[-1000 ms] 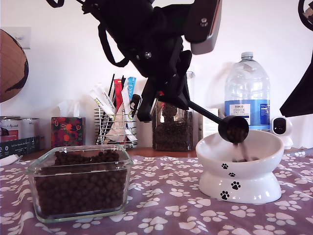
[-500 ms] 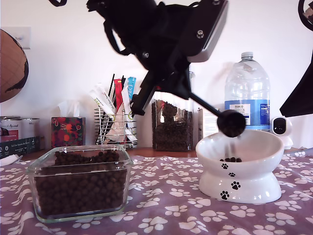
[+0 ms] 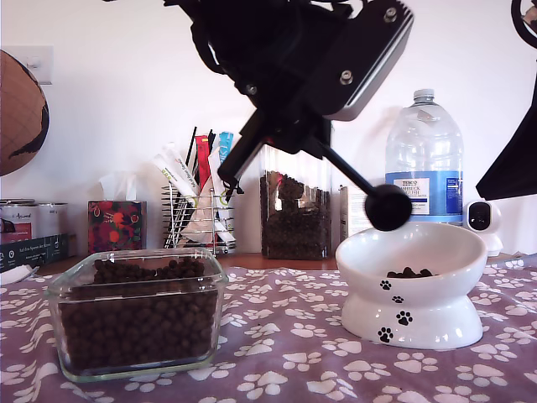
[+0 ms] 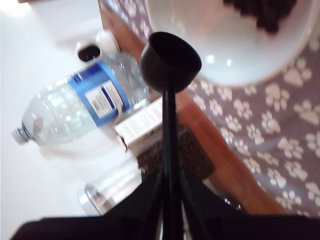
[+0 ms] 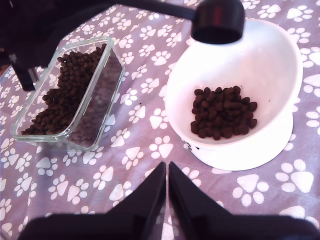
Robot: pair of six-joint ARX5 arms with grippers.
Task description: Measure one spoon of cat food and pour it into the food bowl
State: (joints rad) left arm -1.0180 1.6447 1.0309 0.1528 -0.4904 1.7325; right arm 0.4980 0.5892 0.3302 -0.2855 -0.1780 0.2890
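Note:
My first gripper [image 3: 322,146] [image 4: 170,181] is shut on the thin handle of the black spoon [image 3: 388,207] [image 4: 170,56] [image 5: 218,22]. The spoon's cup hangs empty just above the back left rim of the white food bowl [image 3: 361,252] [image 4: 200,35] [image 5: 272,55]. A pile of brown cat food [image 3: 409,273] [image 5: 222,112] [image 4: 267,12] lies inside the bowl. More kibble fills a square glass dish [image 3: 134,311] [image 5: 102,112] on the exterior view's left. My second gripper [image 5: 167,169] is shut with nothing in it, high above the paw-print cloth, looking down on bowl and dish.
Along the back stand a water bottle [image 3: 424,159], a tall jar of kibble [image 3: 294,214], a wire rack of sachets [image 3: 197,210], a tissue box [image 3: 116,225] and a small white camera [image 3: 481,217]. A dark arm part shows at the exterior view's right edge [image 3: 513,168].
The spoon was tipped over the bowl and its kibble fell out; the pile in the bowl grew. The cup then rose slightly and moved toward the exterior view's left.

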